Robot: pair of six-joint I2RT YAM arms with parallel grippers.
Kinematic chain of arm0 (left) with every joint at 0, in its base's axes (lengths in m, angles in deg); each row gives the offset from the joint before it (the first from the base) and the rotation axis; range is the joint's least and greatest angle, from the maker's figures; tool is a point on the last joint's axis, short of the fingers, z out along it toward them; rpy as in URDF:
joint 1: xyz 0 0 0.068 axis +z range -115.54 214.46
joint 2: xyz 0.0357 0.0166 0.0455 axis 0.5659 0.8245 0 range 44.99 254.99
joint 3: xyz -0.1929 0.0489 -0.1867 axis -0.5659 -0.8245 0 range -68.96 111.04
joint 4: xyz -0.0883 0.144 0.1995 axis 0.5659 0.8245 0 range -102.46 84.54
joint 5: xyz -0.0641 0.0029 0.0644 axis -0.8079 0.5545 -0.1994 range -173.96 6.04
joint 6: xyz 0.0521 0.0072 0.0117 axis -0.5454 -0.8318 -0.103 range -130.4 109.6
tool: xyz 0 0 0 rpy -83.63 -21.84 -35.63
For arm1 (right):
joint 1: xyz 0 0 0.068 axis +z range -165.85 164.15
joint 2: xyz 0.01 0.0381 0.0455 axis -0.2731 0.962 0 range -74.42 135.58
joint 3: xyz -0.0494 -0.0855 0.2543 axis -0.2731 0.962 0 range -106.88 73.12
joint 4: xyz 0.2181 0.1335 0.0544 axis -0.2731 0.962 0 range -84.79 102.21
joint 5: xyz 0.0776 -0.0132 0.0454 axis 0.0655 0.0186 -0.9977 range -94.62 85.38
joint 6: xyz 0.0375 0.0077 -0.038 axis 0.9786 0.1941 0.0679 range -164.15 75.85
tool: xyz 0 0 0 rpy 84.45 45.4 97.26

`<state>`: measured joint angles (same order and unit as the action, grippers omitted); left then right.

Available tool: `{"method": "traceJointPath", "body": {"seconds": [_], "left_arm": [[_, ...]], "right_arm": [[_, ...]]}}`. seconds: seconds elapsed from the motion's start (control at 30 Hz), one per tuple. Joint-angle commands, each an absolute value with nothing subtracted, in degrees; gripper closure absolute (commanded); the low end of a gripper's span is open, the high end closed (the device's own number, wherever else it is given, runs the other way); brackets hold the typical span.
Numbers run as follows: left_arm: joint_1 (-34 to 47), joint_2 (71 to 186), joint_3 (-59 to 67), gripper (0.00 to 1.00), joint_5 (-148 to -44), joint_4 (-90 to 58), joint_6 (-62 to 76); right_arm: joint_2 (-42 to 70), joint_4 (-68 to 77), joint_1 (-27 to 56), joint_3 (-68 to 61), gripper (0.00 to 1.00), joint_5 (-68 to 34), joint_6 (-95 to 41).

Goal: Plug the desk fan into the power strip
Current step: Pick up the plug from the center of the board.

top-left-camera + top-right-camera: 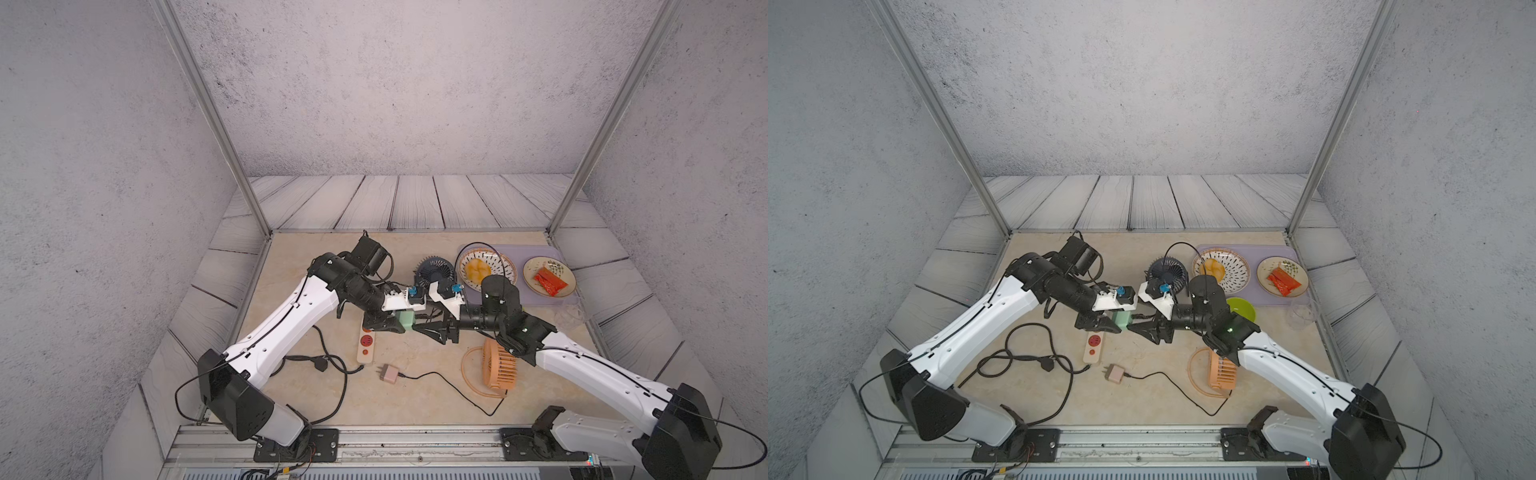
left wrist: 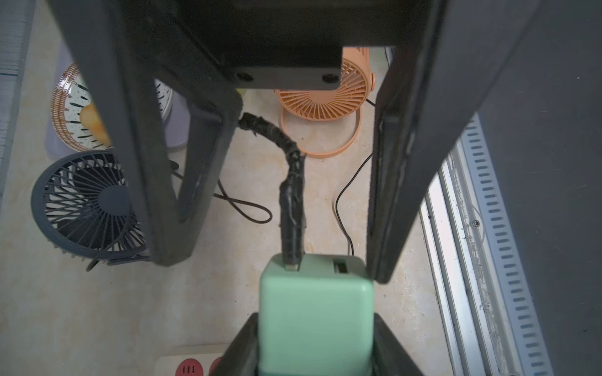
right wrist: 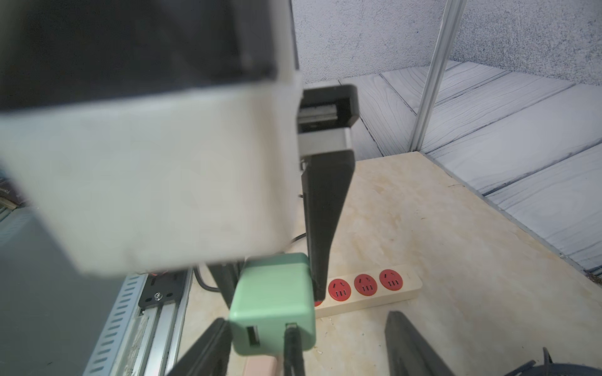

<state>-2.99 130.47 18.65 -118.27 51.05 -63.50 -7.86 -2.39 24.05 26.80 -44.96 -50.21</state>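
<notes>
Left of centre on the table, running from mid-table toward the near edge: the power strip [image 1: 365, 348], cream bar, red sockets up. Its far end is hidden under the left hand [image 1: 398, 326].

Left hand: clamped on the green adapter [image 1: 406, 320], which is held off the table. A taped black cable [image 2: 293, 195] is plugged into the adapter's outer face.

Right hand [image 3: 306, 319]: jaws apart, straddling the cable end of the adapter. One finger lies close against its side, the other clear of it. Not a grip.

Step in hand (judgement) — a mid-air handover or regrasp of the adapter, ahead of any insertion. No view shows the prongs, so I cannot tell which way they face.

Relation: the adapter hangs just beside and above the strip's far end, on the side toward the table's right edge. In the right wrist view three sockets show free, with a fourth partly hidden behind a left-hand finger.

Next move calls for:
- the right hand to seat squarely on the adapter's free sides without pinching the cable;
- only then a release by the left;
- prongs turned down over a free socket and pressed straight in — the strip looks unrestrained and may slide.
</notes>
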Motion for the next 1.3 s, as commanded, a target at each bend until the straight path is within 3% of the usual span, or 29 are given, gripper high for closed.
{"method": "traceJointPath", "body": {"seconds": [0.0, 0.1, 0.4, 0.5, 0.8, 0.87, 1.03, 1.27], "left_arm": [[-3.7, 131.3, 21.0, 0.88, -119.1, 48.9, -61.1], [-3.8, 131.6, 21.6, 0.88, -119.4, 48.4, -59.7], [-3.9, 131.5, 22.1, 0.88, -120.1, 48.3, -58.6], [-4.0, 131.7, 22.3, 0.88, -120.3, 48.1, -58.2], [-4.0, 131.5, 23.3, 0.84, -121.2, 48.5, -57.2], [-4.0, 131.3, 23.3, 0.78, -120.6, 48.8, -57.4], [-4.0, 130.9, 23.1, 0.52, -119.5, 49.8, -57.9], [-3.9, 130.1, 22.4, 0.45, -119.4, 51.0, -58.6]], "right_arm": [[-6.9, -3.8, 24.8, 25.5, 0.37, -44.9, -49.1], [-6.9, -3.7, 24.9, 25.5, 0.42, -45.6, -48.7], [-6.4, -4.9, 25.0, 26.6, 0.43, -46.5, -47.8], [-5.8, -6.3, 25.0, 26.4, 0.52, -47.1, -46.9], [-6.1, -3.5, 25.2, 26.0, 0.64, -47.1, -49.3], [-7.3, 0.1, 25.2, 25.2, 0.66, -45.1, -51.0], [-11.0, 2.3, 24.9, 25.8, 0.7, -42.2, -52.8], [-13.8, 3.0, 23.8, 26.6, 0.71, -42.7, -52.2]]}}
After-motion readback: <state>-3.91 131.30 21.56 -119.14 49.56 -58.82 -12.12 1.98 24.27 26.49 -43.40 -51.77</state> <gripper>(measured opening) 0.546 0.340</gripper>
